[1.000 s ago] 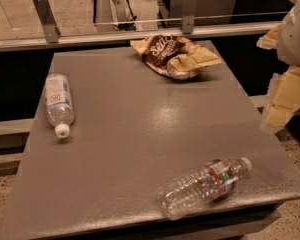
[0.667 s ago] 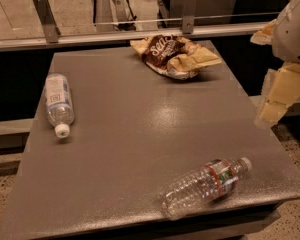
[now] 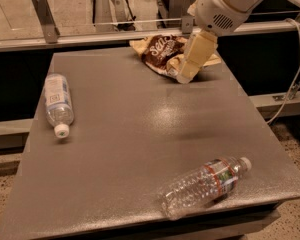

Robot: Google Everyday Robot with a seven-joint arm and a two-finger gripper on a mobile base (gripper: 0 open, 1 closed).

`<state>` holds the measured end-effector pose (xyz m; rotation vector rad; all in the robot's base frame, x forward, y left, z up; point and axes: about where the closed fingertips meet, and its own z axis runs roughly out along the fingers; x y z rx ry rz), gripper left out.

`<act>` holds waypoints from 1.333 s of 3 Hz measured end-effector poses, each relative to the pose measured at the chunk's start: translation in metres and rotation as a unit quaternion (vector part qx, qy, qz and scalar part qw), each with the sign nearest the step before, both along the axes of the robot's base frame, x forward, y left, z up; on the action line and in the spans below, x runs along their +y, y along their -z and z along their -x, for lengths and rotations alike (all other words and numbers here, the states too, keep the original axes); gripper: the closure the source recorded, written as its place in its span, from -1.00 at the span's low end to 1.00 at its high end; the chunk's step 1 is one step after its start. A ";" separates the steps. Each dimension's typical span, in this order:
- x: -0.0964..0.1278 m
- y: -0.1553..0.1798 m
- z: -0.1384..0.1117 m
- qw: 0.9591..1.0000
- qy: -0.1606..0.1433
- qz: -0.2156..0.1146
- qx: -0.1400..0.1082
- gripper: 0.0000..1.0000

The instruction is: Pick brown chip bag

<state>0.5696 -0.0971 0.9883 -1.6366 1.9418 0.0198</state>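
Observation:
The brown chip bag (image 3: 161, 52) lies crumpled at the far edge of the grey table (image 3: 135, 134), dark brown and tan with white lettering. My gripper (image 3: 184, 75) reaches in from the upper right on a white arm (image 3: 225, 4). Its cream tip hangs high above the table, in front of the bag's right part in my view, and hides some of it. It does not touch the bag.
A clear water bottle (image 3: 56, 102) lies at the table's left side, cap toward me. A second clear bottle (image 3: 205, 185) lies near the front right edge. A metal rail (image 3: 90, 34) runs behind the table. A cable (image 3: 295, 79) hangs at the right.
The arm has swung left from beyond the table's right edge. The gripper now hangs in front of the chip bag's right part in my view. The bottles and the bag have not moved.

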 end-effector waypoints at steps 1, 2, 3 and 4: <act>0.001 0.001 -0.002 1.000 0.000 -0.002 -0.001 -1.00; 0.009 0.023 -0.036 1.000 0.005 -0.025 -0.010 -1.00; 0.018 0.067 -0.076 0.999 0.017 -0.041 -0.009 -1.00; 0.013 0.092 -0.109 0.998 0.031 -0.054 -0.023 -1.00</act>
